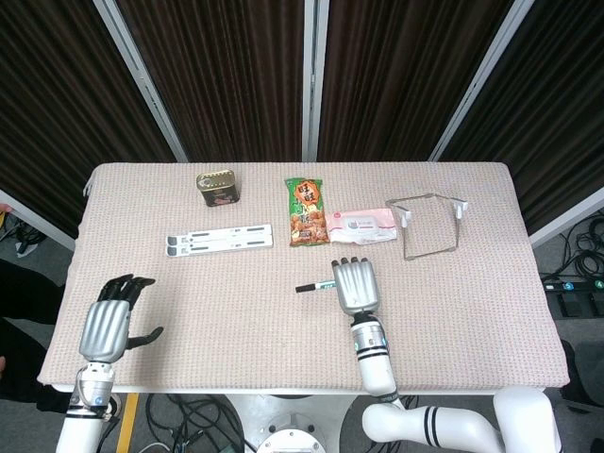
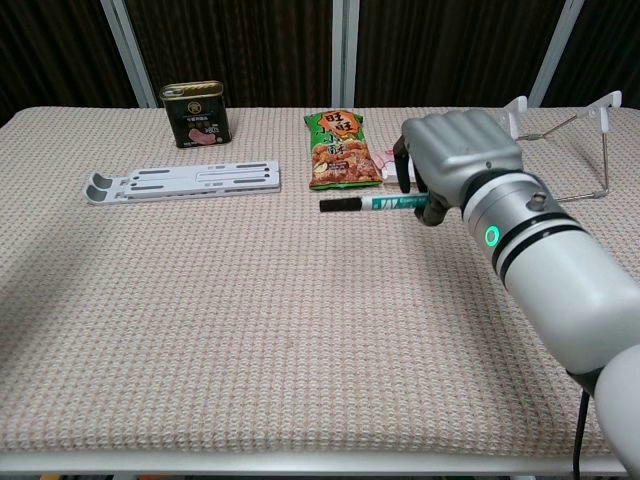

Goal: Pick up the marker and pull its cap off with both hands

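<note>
The marker (image 2: 372, 203) is white and green with a black cap (image 2: 339, 206) pointing to the left. My right hand (image 2: 455, 158) grips its body and holds it level above the table, cap end sticking out free; from above the marker (image 1: 316, 286) shows just left of the right hand (image 1: 356, 284). My left hand (image 1: 106, 327) hovers at the table's front left corner, fingers spread and holding nothing. It is far from the marker and does not show in the chest view.
On the woven table cloth (image 2: 200, 320) lie a white folding stand (image 2: 182, 181), a dark tin (image 2: 196, 114), a green snack bag (image 2: 340, 149), a pink wipes pack (image 1: 363, 226) and a wire rack (image 2: 560, 150), all along the far half.
</note>
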Controlling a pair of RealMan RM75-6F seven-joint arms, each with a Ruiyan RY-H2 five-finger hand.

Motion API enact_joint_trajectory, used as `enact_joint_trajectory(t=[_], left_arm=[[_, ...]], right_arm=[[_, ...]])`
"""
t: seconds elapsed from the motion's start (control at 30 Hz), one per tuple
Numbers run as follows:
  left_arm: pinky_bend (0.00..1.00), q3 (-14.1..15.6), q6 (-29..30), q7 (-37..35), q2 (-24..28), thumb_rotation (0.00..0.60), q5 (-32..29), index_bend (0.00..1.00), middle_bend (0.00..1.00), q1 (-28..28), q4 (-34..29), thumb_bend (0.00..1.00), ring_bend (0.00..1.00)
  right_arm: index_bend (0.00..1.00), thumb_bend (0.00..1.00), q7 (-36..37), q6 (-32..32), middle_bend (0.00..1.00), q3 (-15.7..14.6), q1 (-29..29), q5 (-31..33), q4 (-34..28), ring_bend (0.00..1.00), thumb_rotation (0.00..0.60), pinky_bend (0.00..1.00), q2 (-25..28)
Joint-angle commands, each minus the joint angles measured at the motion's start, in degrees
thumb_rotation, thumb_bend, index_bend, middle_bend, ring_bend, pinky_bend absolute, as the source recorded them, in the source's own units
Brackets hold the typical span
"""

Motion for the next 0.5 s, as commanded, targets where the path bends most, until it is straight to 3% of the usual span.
enact_joint_trajectory(t=[0.03,0.27,0.5], left_arm=[[0.18,-3.3,-2.6,3.8,-0.3,0.6,-4.1,0.25,0.25,-3.0,-1.4,0.11,0.14],[0.2,-9.5,-6.4,11.3,-3.6,0.6,-12.3,0.25,0.25,-10.1,-0.8,0.13,0.14],[0.2,-14.5,-6.4,18.2,-7.6,0.6,-18.1,0.26,0.26,-16.7,1.1,0.16,0.14]], right_arm=[[0.61,0.29,-1.9,2.7,0.6,2.3,0.7,-0.5,-1.7,0.52,0.6,0.58,0.7],[0.62,0.3,-5.1,8.0,0.61,6.4,4.1,-2.0,0.7,0.52,0.6,0.58,-3.3],[0.62,0.31,-6.4,8.6,0.61,9.2,7.8,-1.8,5.2,0.52,0.6,0.59,-7.3]])
